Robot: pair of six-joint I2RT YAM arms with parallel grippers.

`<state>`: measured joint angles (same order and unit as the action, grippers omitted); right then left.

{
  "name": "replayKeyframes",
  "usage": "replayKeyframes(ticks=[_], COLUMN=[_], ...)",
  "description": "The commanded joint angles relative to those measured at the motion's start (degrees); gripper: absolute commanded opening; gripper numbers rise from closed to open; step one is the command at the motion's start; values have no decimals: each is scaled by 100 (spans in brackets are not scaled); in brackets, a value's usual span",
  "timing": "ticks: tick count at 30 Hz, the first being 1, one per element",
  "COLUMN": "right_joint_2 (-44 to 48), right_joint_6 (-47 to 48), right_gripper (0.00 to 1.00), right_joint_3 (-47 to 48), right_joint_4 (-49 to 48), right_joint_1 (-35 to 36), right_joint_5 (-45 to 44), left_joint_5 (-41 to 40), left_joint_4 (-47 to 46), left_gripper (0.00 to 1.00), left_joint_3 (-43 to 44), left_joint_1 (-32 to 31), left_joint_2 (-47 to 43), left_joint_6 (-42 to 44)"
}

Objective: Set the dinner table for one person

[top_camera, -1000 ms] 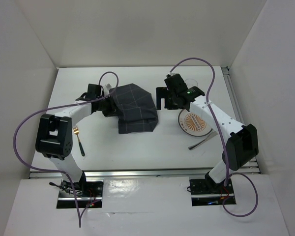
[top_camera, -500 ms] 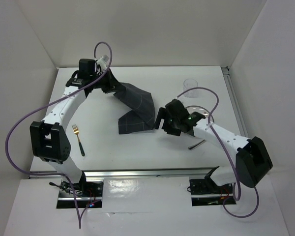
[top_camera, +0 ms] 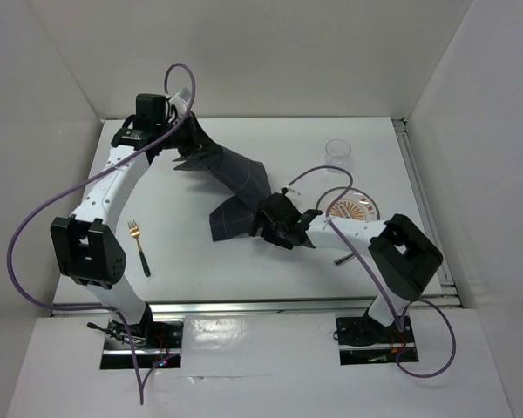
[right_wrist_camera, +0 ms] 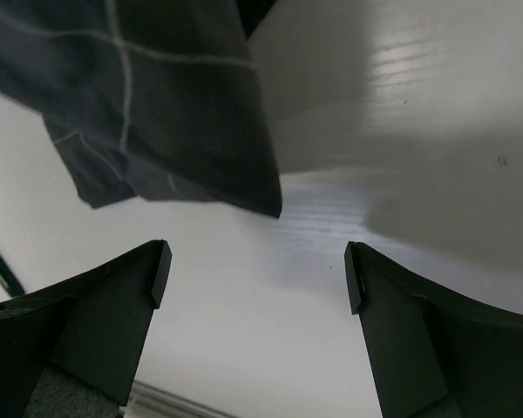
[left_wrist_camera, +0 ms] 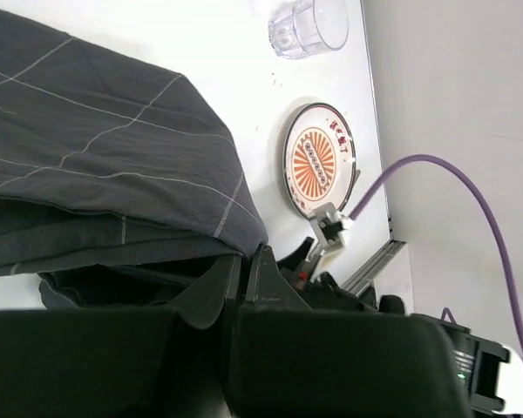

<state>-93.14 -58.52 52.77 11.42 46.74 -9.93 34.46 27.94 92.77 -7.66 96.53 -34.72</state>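
Observation:
The dinner table (top_camera: 192, 270) is a white tabletop. A dark grey checked placemat (top_camera: 240, 187) lies crumpled at its middle. My left gripper (top_camera: 187, 157) is shut on the placemat's far left edge and holds it raised; in the left wrist view (left_wrist_camera: 242, 261) the cloth (left_wrist_camera: 96, 165) hangs from the closed jaws. My right gripper (top_camera: 263, 218) is open and empty, low over the table at the placemat's near right corner. In the right wrist view (right_wrist_camera: 254, 277) the cloth corner (right_wrist_camera: 174, 113) hangs just beyond the spread fingers.
An orange sunburst plate (top_camera: 353, 207) lies to the right, with a clear glass (top_camera: 338, 151) behind it; both show in the left wrist view, the plate (left_wrist_camera: 318, 161) and the glass (left_wrist_camera: 309, 24). A fork (top_camera: 140, 246) lies near left. A dark knife (top_camera: 340, 259) peeks out by the right arm.
My left gripper has carried the placemat's edge up and toward the back left. My right arm has swung from above the plate down and left to the placemat's near right corner.

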Motion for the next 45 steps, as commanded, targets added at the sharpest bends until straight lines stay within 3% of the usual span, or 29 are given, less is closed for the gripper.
replayKeyframes(ticks=[1,4,8,12,16,17,19,23,31,34,36,39,43,45], right_joint_2=[-212,-370,-652,-906,-1048,-1048,-1048,-925,-2269,-2322,-1999,-1472,-164,198], right_joint_6=[128,437,438,455,745,833,1149,2246,4357,4946,5157,5447,5702,5703], right_gripper=[94,94,85,69,34,13,0,0,0,0,0,0,0,6], right_joint_3=[382,453,654,997,1437,1524,1788,2350,6335,6938,6852,5941,4350,3549], right_joint_4=[-413,-788,-1045,-1116,-1177,-1108,-1037,-1212,-387,-281,-281,-281,-352,-229], right_joint_1=[-41,-173,-174,-244,-367,-428,-560,-1008,-2159,-2213,-2266,-2213,-1915,-1634], right_joint_5=[-562,-457,-334,-334,-333,-334,-334,-237,527,738,1019,1335,1389,1389], left_joint_5=[131,131,184,184,184,184,184,184,771,1193,1361,1476,1292,1055], left_joint_4=[175,238,291,352,352,352,299,159,-500,-859,-1264,-1441,-916,-608], left_gripper=[0,0,0,0,0,0,0,0,0,0,0,0,0,0], left_joint_3=[355,469,584,646,646,646,715,996,2867,3089,2662,1958,361,-221], left_joint_1=[-7,-7,45,98,151,203,264,423,932,1205,1319,1372,1425,1425], left_joint_2=[-3,-3,-3,-3,-55,-55,-55,155,1271,1404,1151,702,-151,-669], left_joint_6=[88,141,141,141,141,141,88,88,-491,-939,-1089,-1020,-414,-88])
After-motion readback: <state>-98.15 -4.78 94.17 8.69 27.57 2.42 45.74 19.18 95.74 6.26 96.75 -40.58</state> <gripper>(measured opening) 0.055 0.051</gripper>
